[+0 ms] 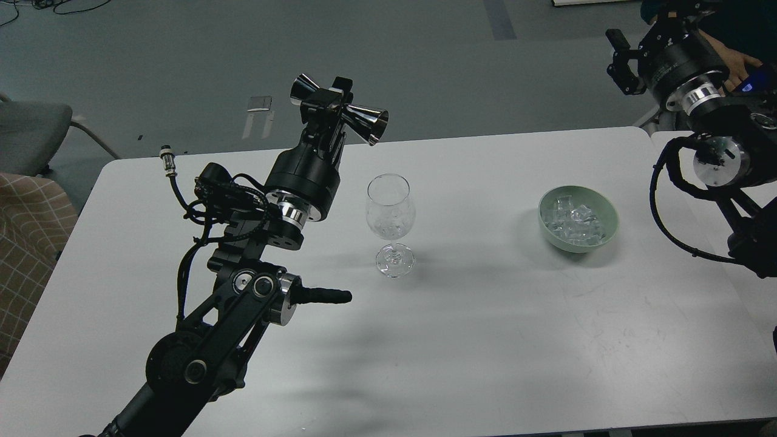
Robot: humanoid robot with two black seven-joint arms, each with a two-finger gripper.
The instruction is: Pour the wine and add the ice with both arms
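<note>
A white table (485, 340) bears a wine glass (390, 209) and green bowl (578, 220) of ice (573, 220).

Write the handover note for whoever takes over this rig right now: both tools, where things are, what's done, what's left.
Left tool: shut on the shiny metal double-cone jigger, held on its side above and left of the clear stemmed wine glass, mouth toward it.
Right tool: raised off the table's far right corner, holding nothing visible; it is open.
Glass stands upright mid-table; whether liquid is in it is unclear.
Clear ice cubes sit in the pale green bowl, right of the glass.
Left: moving ice into the glass.
</note>
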